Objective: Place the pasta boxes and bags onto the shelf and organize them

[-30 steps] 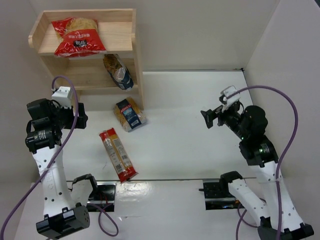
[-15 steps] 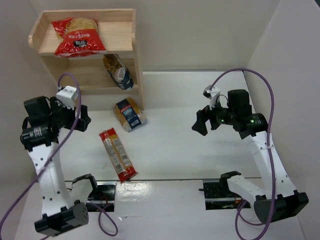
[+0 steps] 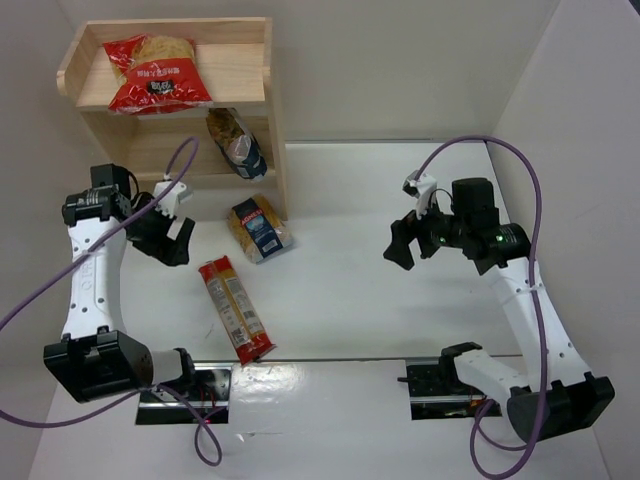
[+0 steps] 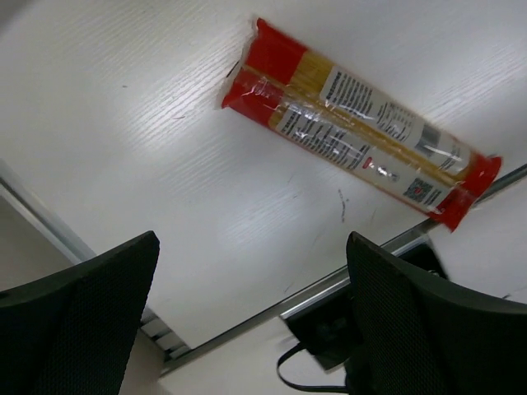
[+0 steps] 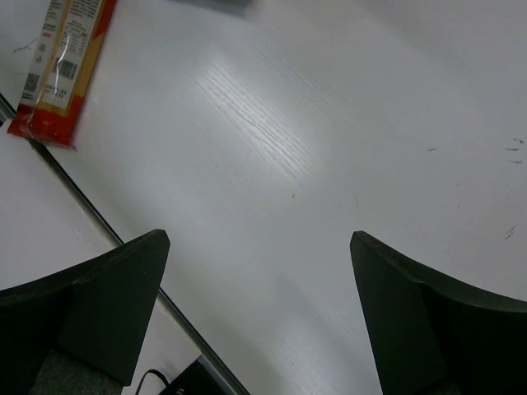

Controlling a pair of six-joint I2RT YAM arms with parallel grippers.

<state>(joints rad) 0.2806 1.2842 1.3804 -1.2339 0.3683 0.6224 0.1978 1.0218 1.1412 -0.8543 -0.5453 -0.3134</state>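
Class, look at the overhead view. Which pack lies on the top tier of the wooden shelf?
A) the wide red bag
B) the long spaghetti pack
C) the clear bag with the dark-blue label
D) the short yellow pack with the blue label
A: the wide red bag lies on the upper board of the shelf. The clear bag sits one tier lower, and the spaghetti pack and yellow pack lie on the table.

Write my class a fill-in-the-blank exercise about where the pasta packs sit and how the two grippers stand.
On the shelf, the wide red bag lies on the ___ tier. The clear bag sits on the ___ tier. The spaghetti pack and the short yellow pack lie on the ___. The left gripper and the right gripper are both ___, holding nothing.
Missing words: top; lower; table; open.
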